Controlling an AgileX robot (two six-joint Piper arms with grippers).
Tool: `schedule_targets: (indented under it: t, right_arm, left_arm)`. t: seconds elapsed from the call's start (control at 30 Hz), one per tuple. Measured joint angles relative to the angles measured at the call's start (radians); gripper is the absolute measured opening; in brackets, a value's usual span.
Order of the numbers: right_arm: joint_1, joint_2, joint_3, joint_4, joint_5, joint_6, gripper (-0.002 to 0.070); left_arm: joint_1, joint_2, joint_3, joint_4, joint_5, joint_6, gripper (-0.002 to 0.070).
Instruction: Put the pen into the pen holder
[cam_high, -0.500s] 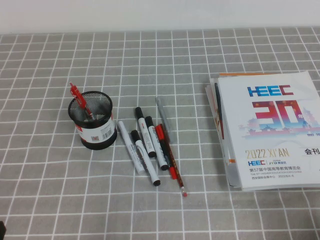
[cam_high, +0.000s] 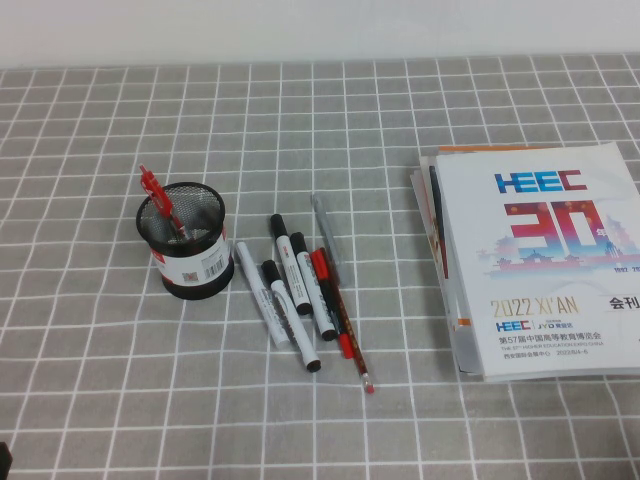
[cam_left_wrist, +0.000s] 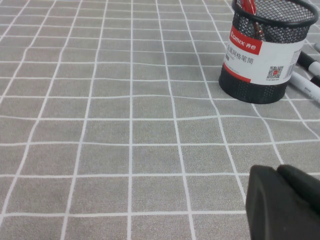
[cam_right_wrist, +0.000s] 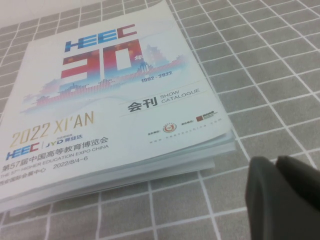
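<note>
The slim grey pen (cam_high: 324, 226) lies flat on the grey checked cloth, at the far right of a cluster of markers. Left of the cluster stands the black mesh pen holder (cam_high: 183, 242) (cam_left_wrist: 260, 60) with its white and red label; a red pen (cam_high: 154, 194) leans inside it. My left gripper (cam_left_wrist: 277, 171) hovers low over bare cloth on the near side of the holder, well short of it, fingers shut and holding nothing. My right gripper (cam_right_wrist: 276, 163) is shut and empty beside the near corner of a catalogue, out of the high view.
Three white black-capped markers (cam_high: 298, 278) lie side by side between the holder and the grey pen, with a red pen at the grey pen's near end. A stack of HEEC catalogues (cam_high: 545, 260) (cam_right_wrist: 110, 100) covers the right of the table. A white wall borders the far edge.
</note>
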Motion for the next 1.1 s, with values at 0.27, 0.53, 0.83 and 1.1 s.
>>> schedule_targets:
  t: [0.27,0.53,0.83,1.1]
  right_arm:
    - [0.000,0.000,0.000,0.003,0.000,0.000,-0.0013]
    - [0.000,0.000,0.000,0.003,0.000,0.000,-0.0013]
    - [0.000,0.000,0.000,0.155,0.000,0.000,-0.0013]
    - [0.000,0.000,0.000,0.889,-0.027,0.000,-0.0013]
  left_arm:
    - [0.000,0.000,0.000,0.000,0.000,0.000,-0.0006]
    - [0.000,0.000,0.000,0.000,0.000,0.000,-0.0006]
    - [0.000,0.000,0.000,0.000,0.000,0.000,-0.0006]
    - [0.000,0.000,0.000,0.000,0.000,0.000,-0.0006]
